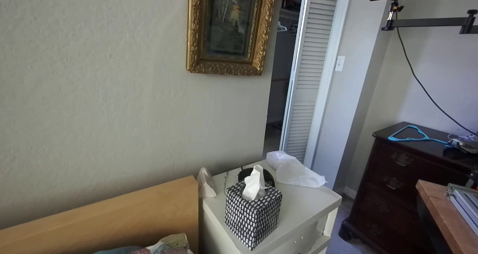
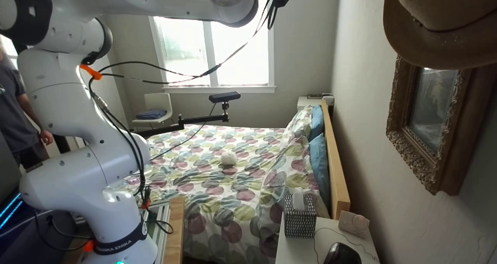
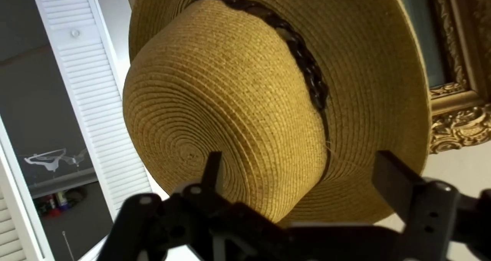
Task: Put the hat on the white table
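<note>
In an exterior view the white desk (image 2: 297, 248) stands low, and to its right the hat (image 2: 446, 35) is high up, partly covering a framed picture (image 2: 435, 108). From the left, the wrist view shows the crown (image 3: 226, 107), coiled straw, probably light, springy and easily dented; then the tool (image 3: 299, 161), spread wide in front of the hat, though contact is hard to judge from this angle. Farther right, the brim (image 3: 376, 80) looks thin and flexible, a kinder place for a gentle pinch.
</note>
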{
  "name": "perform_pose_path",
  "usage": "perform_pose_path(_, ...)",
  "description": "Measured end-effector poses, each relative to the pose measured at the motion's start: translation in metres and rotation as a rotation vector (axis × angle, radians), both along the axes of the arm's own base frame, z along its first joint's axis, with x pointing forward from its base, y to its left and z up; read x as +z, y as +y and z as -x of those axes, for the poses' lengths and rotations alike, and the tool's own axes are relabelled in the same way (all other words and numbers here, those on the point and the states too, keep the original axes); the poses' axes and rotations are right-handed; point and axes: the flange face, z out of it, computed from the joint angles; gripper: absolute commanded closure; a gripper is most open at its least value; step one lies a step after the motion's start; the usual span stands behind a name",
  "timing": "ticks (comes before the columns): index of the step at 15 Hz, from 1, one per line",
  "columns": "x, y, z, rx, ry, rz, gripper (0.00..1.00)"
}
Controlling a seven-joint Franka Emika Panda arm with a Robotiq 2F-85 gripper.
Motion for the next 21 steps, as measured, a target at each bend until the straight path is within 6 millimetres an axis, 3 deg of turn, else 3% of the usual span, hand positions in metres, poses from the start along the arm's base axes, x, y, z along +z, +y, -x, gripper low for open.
perform_pose_path(5, -0.005, -0.014, -0.013, 0.004, 0.012, -0.016, 0.02)
perform_pose_path(6, -0.005, -0.016, -0.015, 0.004, 0.012, -0.018, 0.23)
perform_pose_path(8, -0.004, -0.022, -0.02, 0.004, 0.011, -0.021, 0.31)
perform_pose_path(15, 0.0, -0.037, -0.029, 0.0, 0.004, -0.026, 0.83)
perform_pose_path(18, 0.0, -0.039, -0.029, -0.004, 0.005, -0.026, 0.99)
perform_pose_path(21, 0.001, -0.039, -0.028, -0.006, 0.004, -0.024, 1.0)
